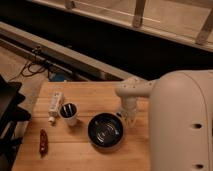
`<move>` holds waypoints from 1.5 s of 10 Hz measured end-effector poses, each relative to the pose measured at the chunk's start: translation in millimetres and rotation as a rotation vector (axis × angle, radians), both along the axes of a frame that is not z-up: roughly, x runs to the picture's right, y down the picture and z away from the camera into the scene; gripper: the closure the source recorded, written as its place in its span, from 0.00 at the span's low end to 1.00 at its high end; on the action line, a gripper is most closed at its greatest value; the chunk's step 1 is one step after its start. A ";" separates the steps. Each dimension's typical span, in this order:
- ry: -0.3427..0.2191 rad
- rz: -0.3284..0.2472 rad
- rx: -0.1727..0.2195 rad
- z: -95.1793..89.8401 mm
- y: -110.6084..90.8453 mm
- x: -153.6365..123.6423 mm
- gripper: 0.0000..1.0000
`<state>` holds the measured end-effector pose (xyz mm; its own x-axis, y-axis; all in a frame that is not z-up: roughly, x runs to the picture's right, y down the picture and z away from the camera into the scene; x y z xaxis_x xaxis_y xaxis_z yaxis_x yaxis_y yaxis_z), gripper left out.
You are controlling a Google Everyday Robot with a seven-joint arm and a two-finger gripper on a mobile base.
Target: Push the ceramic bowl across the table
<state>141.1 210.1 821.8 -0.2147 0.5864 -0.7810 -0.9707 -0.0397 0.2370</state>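
**Q:** Where is the bowl?

**A:** The bowl (105,131) stands upright on the table (80,159), at lower centre of the frame. It is round, shallow and glossy black, with concentric rings visible inside. It sits right of the tabletop's middle and closer to the table's lower edge than to its upper edge.

**Q:** Where is the gripper, and what is its state?

**A:** The gripper (126,119) is at centre frame, pointing down at the tabletop. It hangs from a white arm (132,91) that reaches in from the large white body filling the right side of the frame. Its fingers are closed with nothing held between them. The tip is just beside the bowl's upper-right rim. Whether it touches the rim cannot be determined.

**Q:** What else is on the table?

**A:**
- Cup (68,114): white with a dark inside, upright, left of the bowl, near it but apart.
- White container (55,102): lying flat, just beside the cup on its upper-left side.
- Red object (43,142): lying at lower left, well apart from the bowl.

**Q:** What is around the table?

**A:** A black object (7,117) stands at the left edge of the frame. Cables (32,67) lie on the floor at upper left.
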 end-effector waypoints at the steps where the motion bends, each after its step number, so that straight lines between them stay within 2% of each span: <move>1: -0.004 -0.009 -0.010 0.0 1.0 -5.3 0.99; 7: -0.045 -0.076 -0.077 -7.2 6.4 -61.7 0.99; 11: -0.057 -0.100 -0.117 -17.5 14.1 -78.8 0.99; 14: -0.098 -0.132 -0.158 -24.6 14.8 -119.6 0.99; 15: -0.106 -0.137 -0.166 -26.5 15.5 -123.6 0.99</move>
<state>17.5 225.6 795.3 -0.0536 0.4663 -0.8830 -0.9841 0.1252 0.1259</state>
